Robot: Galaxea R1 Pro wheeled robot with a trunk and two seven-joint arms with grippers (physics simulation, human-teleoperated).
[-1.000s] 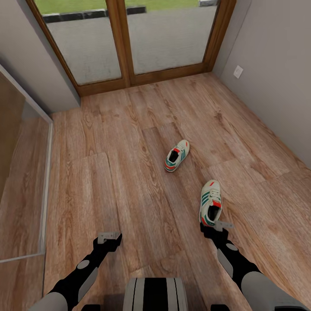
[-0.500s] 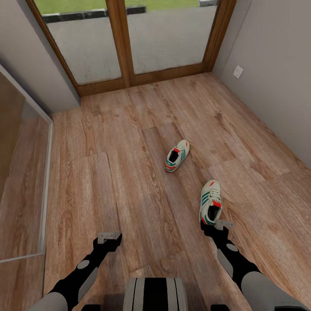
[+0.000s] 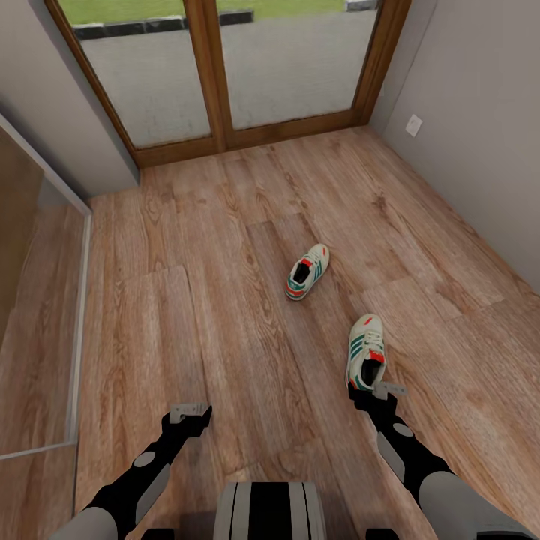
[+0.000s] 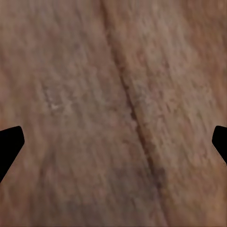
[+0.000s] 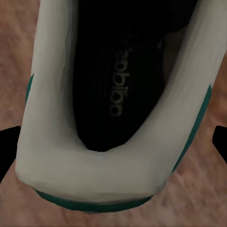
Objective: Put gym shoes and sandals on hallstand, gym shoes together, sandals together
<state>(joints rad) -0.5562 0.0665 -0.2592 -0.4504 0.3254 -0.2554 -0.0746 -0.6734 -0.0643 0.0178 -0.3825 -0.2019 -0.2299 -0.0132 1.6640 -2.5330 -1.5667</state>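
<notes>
Two white gym shoes with green stripes lie on the wood-plank corridor floor [image 3: 225, 315]. The farther shoe [image 3: 307, 271] rests mid-floor. The nearer shoe [image 3: 365, 352] lies just ahead of my right gripper [image 3: 380, 390], which hovers at its heel. In the right wrist view that shoe's heel and dark opening [image 5: 113, 94] sit between the spread fingers of the open right gripper [image 5: 113, 146], which is not touching it. My left gripper [image 3: 189, 411] hangs open over bare floor [image 4: 113, 94], its fingertips [image 4: 9, 142] wide apart. The sandals and the hallstand are out of view.
A wood-framed glass door [image 3: 217, 75] closes the far end. A grey wall with a socket [image 3: 413, 124] runs along the right. A tall framed panel [image 3: 75, 315] stands along the left. My trunk [image 3: 270, 510] is at the bottom.
</notes>
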